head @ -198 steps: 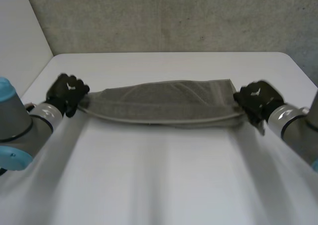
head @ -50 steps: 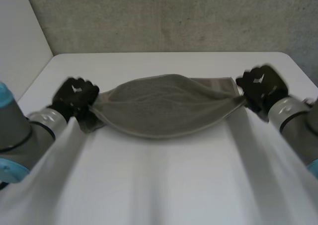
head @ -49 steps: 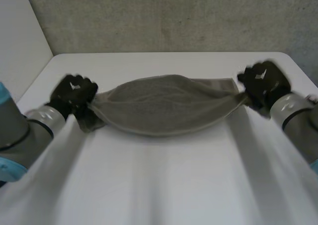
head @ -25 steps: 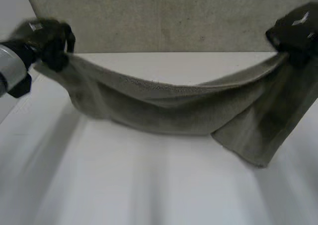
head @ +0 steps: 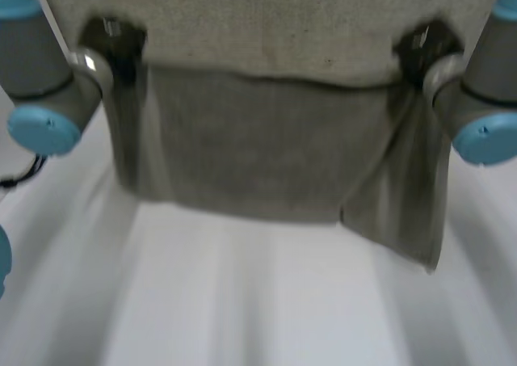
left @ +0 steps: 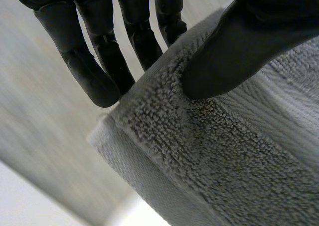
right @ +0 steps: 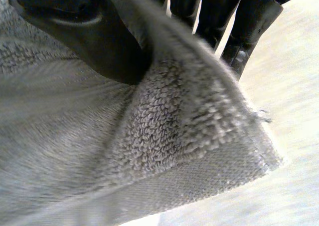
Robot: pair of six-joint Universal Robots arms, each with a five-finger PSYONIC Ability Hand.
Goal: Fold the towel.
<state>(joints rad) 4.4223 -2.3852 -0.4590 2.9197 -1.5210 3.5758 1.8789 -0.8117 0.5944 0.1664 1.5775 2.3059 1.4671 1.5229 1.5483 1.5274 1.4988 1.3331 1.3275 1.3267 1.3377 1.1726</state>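
The grey towel (head: 258,148) hangs spread above the table (head: 258,301), its right side drooping lower. The left hand (head: 115,41) pinches its top left corner between thumb and fingers, and the right hand (head: 420,44) pinches its top right corner. Earlier the towel sagged in the middle; now it is lifted higher and its top edge is nearly straight.

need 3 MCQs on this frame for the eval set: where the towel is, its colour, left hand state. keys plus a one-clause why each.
1. Where is the towel?
A. spread flat, released
B. hanging from both hands
C. draped over one arm

2. Towel colour?
A. red
B. grey
C. blue

3. State of the left hand?
A. open, clear of the cloth
B. curled, holding nothing
C. pinching a towel corner

Key:
B, the left hand and right hand hold its top corners up in the head view.
B, the pile is grey in every view.
C, the thumb presses cloth against the fingers in the left wrist view.
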